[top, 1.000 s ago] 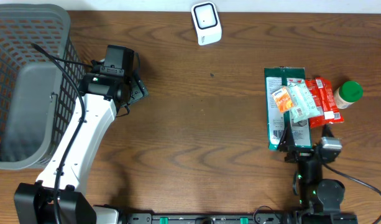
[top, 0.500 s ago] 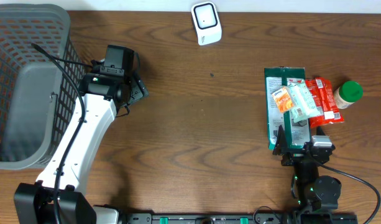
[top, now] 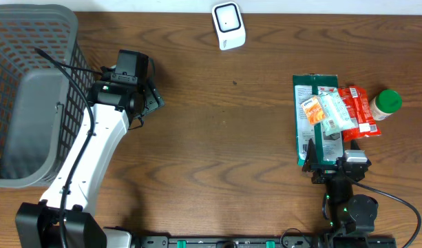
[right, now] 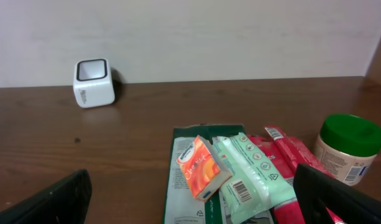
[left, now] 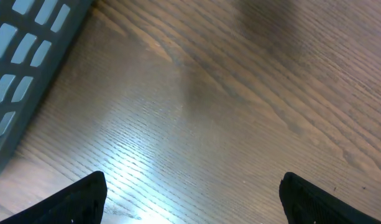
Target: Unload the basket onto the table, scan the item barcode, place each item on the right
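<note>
The items lie in a pile at the right: a dark green packet [top: 316, 89] underneath, with an orange pack [top: 310, 111], a pale green packet [top: 334, 112] and red packets [top: 359, 109] on top. The pale green packet [right: 252, 177] shows a barcode facing up, next to the orange pack [right: 201, 167]. The white scanner [top: 228, 26] [right: 92, 83] stands at the far edge. My right gripper [top: 332, 158] [right: 196, 208] stands open at the near end of the pile, holding nothing. Far to the left, my left gripper [top: 154, 100] [left: 199, 202] hangs open over bare wood.
A grey mesh basket [top: 32, 89] [left: 22, 56] fills the far left, close beside the left arm. A jar with a green lid [top: 386, 103] [right: 350, 148] stands right of the pile. The wooden table [top: 224, 151] lies between the two arms.
The right gripper shifted slightly left and toward the pile early in the second, then stayed still. The left arm has not moved.
</note>
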